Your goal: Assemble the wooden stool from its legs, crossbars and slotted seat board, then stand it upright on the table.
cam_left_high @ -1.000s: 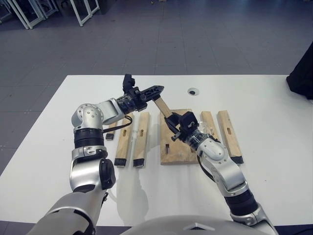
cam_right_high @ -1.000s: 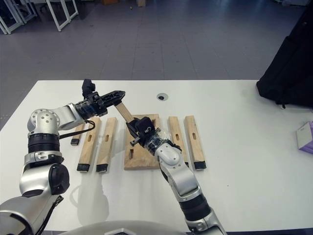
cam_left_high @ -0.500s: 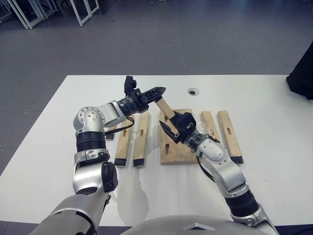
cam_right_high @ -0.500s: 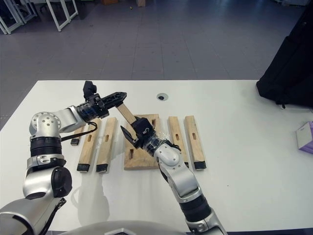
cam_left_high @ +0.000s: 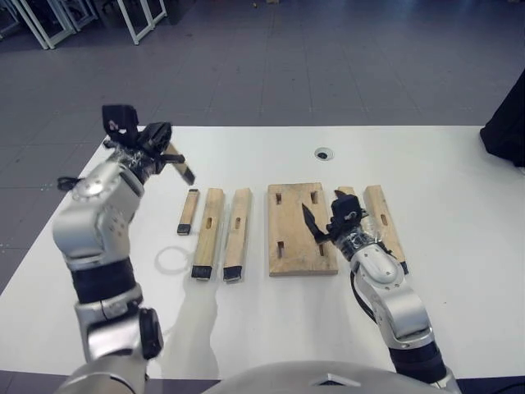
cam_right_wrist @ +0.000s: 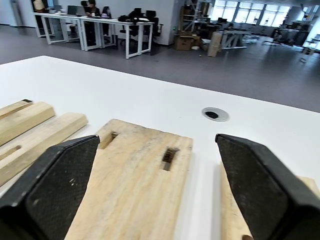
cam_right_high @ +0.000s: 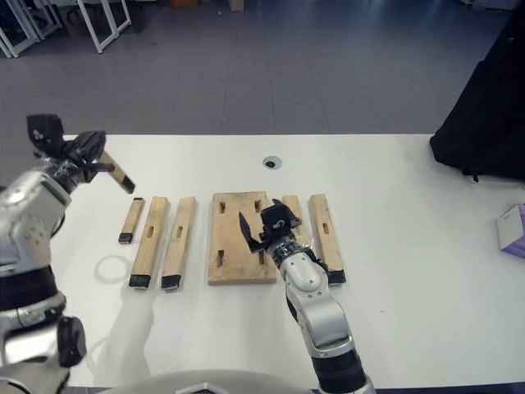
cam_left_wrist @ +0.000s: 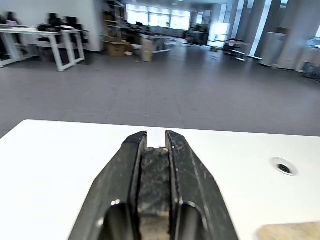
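White bench point(cam_left_high: 459, 176) in a grey-floored hall carried the stool parts, all lying flat. You held your left gripper point(cam_left_high: 158, 141) raised above the bench's far left part, clenched on a short pale wooden crossbar with a dark tip point(cam_left_high: 182, 167). The left wrist view confirmed the fingers closed tight on it. That crossbar sloped down toward your right, with its dark tip lowest and clear of the bench.

The rectangular pale wooden seat board with four slots point(cam_left_high: 289, 234) lay well apart from it, to the right and nearer you. Its long axis ran away from you. Your right gripper point(cam_left_high: 323, 212) hovered released over the board's right edge, jaws spread wide and grasping nothing. It was much the nearer arm to the board.

Two slotted wooden legs with black feet point(cam_left_high: 210, 234) lay between the held crossbar and the board, parallel to the board. Two more legs point(cam_left_high: 384, 220) lay beyond its right edge. A second short crossbar point(cam_left_high: 188, 211) lay left of the left pair.

Assessment: no joint was yet made, and the held crossbar would need to travel right and be re-aimed before any slot accepted it.
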You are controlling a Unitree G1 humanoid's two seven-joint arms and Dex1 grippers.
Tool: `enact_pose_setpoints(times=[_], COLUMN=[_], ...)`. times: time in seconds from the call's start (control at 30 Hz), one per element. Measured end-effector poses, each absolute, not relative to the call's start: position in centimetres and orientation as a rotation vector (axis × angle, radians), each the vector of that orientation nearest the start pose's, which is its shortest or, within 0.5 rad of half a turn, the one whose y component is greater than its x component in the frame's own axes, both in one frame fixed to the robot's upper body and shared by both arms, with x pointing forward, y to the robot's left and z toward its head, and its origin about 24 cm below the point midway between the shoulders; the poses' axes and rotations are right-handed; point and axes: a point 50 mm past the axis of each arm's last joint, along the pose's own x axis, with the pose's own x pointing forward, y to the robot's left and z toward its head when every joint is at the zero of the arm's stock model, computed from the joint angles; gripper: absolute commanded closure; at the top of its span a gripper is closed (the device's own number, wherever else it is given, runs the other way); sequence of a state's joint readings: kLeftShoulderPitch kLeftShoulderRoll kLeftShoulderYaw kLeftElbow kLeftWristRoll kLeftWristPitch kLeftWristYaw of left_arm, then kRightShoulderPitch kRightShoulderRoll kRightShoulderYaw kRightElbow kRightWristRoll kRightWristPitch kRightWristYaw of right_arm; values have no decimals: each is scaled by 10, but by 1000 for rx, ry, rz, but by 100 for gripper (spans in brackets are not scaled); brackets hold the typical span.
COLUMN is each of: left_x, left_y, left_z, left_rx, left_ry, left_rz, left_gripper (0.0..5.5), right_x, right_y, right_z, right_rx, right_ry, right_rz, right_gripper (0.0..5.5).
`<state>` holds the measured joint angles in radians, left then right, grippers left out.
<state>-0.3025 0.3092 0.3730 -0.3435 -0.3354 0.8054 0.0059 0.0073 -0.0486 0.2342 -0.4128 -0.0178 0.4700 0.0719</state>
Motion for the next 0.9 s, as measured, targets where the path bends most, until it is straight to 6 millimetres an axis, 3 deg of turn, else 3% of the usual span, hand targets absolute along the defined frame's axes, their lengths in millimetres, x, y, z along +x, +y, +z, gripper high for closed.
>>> enact_pose_setpoints(times=[0.13,0.4,0.6,0.9], left_x=[253,254,252,250], left_y=[232,218,214,209], left_z=[132,137,112,105], left_rx=[-74,-104,-86,-71], left_ry=[94,41,108,113], left_rz=[216,91,64,54], left_gripper=[507,507,507,507], right_x=[237,237,237,239], right_y=[-102,-102,-101,-101], right_z=[87,86,84,81], right_rx=[-61,-60,-60,-64], right_ry=[89,102,111,128], right_rz=[256,253,261,266], right_gripper=[123,123,123,123])
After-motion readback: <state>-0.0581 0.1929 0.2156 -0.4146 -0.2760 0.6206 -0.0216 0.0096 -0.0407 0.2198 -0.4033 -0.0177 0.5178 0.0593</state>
